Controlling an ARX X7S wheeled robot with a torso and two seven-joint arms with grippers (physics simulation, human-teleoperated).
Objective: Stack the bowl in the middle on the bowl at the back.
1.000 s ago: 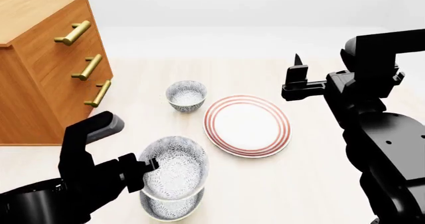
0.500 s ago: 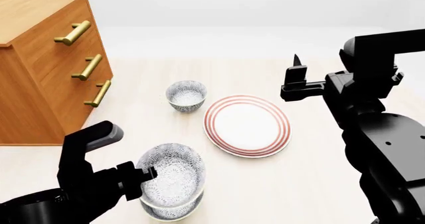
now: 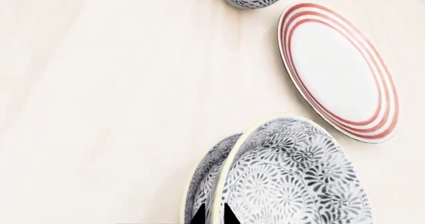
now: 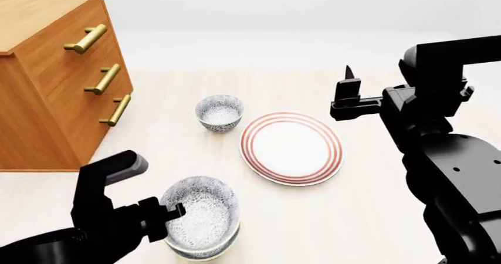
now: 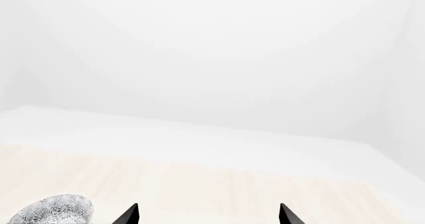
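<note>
Sinking over the last second, the bowl in the middle [image 4: 202,217] is now coming down almost into the bowl at the front [image 4: 205,253], whose yellowish rim is peeking out beneath it at the near edge of the table [image 4: 376,217]. The left gripper [image 4: 173,212] is pinching the upper bowl's rim on its left side, fingers clamped across the wall, and the bowl is hanging tilted, its far side seemingly lower than the gripped side. In the left wrist view the two rims are sitting slightly offset rather than concentric. To my eye the stacking is nearly done, and doing it well means levelling the bowl and centring it over the lower one before letting go, so it is not sliding or rocking when released. The third bowl [image 4: 219,112] and the red-ringed plate [image 4: 291,148] are standing well apart further off. The right gripper [image 4: 348,91] is hovering idle above the table, fingers spread and empty.
</note>
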